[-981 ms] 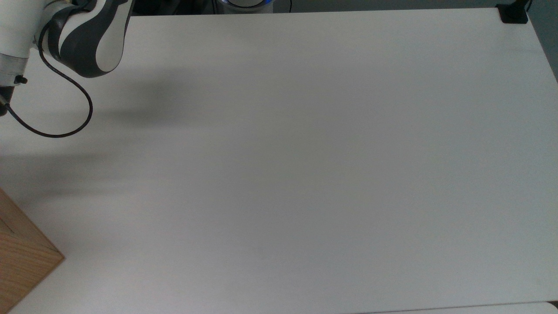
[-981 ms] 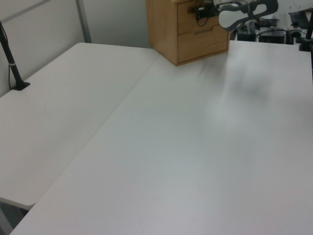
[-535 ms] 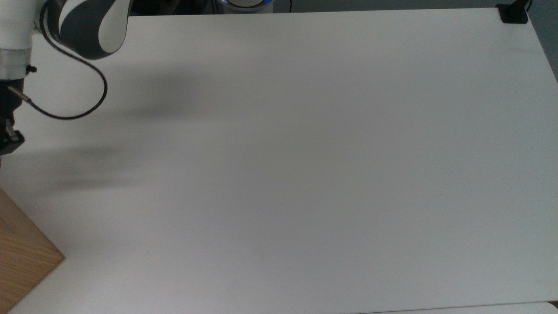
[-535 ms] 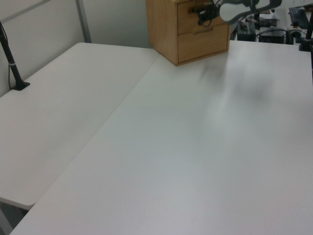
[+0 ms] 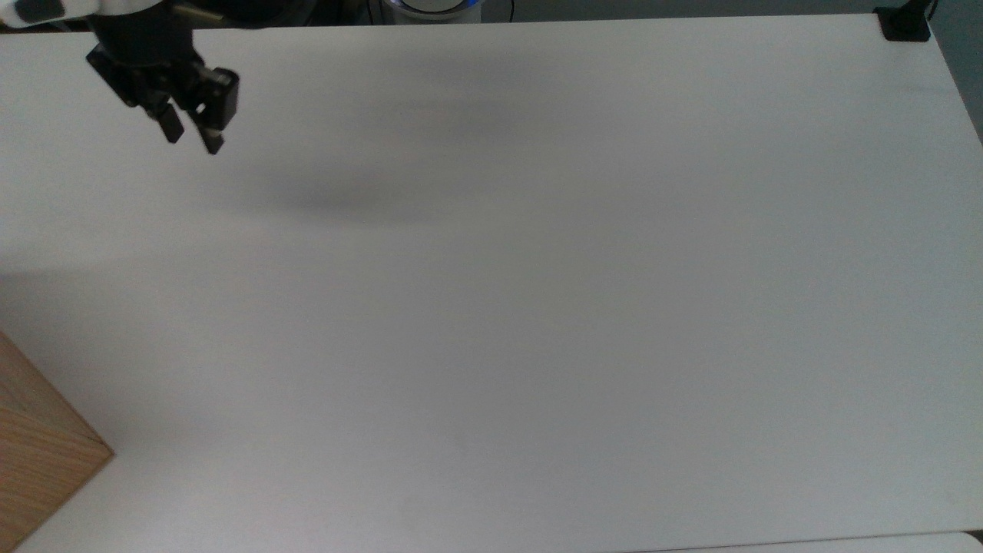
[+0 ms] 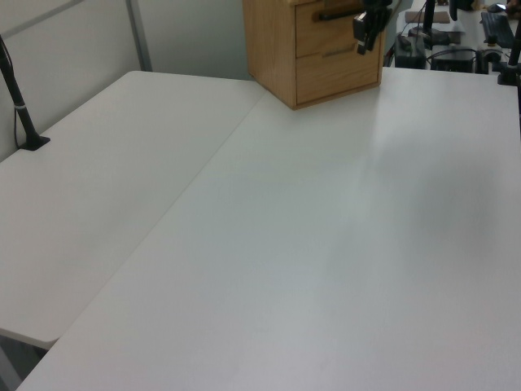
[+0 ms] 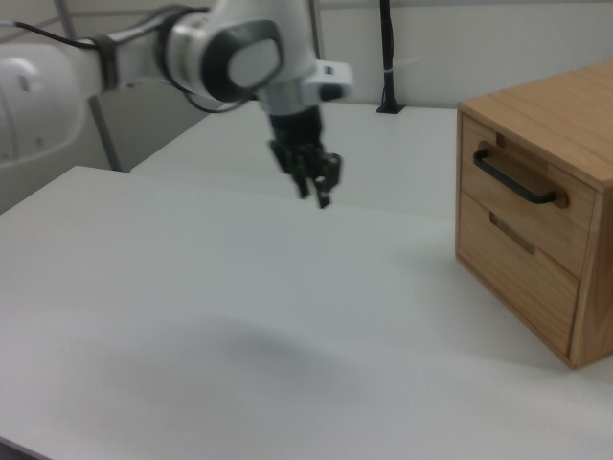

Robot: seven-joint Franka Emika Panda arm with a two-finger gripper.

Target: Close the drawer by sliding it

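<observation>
The drawer point(image 7: 522, 182) is the upper front of the oak cabinet point(image 7: 565, 115), with a black bar handle point(image 7: 515, 179). In the right view its front looks level with the cabinet face. The left view shows the drawer point(image 6: 330, 31) at the top, on the cabinet point(image 6: 273, 45). My gripper point(image 7: 314, 195) hangs above the table, well to the right view's left of the cabinet. It points down, its fingers a little apart and holding nothing. In the top view the gripper point(image 5: 193, 142) is near the upper left. In the left view the gripper point(image 6: 364, 34) overlaps the cabinet's right edge.
A white table point(image 5: 537, 307) spreads across the scene, and the cabinet's corner point(image 5: 34, 453) shows at the top view's lower left. A black clamp point(image 5: 905, 27) sits at the table's far corner. A black post point(image 6: 23, 114) stands at the left view's left.
The arm has swung away from the cabinet. In the top view the gripper moved from the left edge up and right. In the left view it moved slightly right.
</observation>
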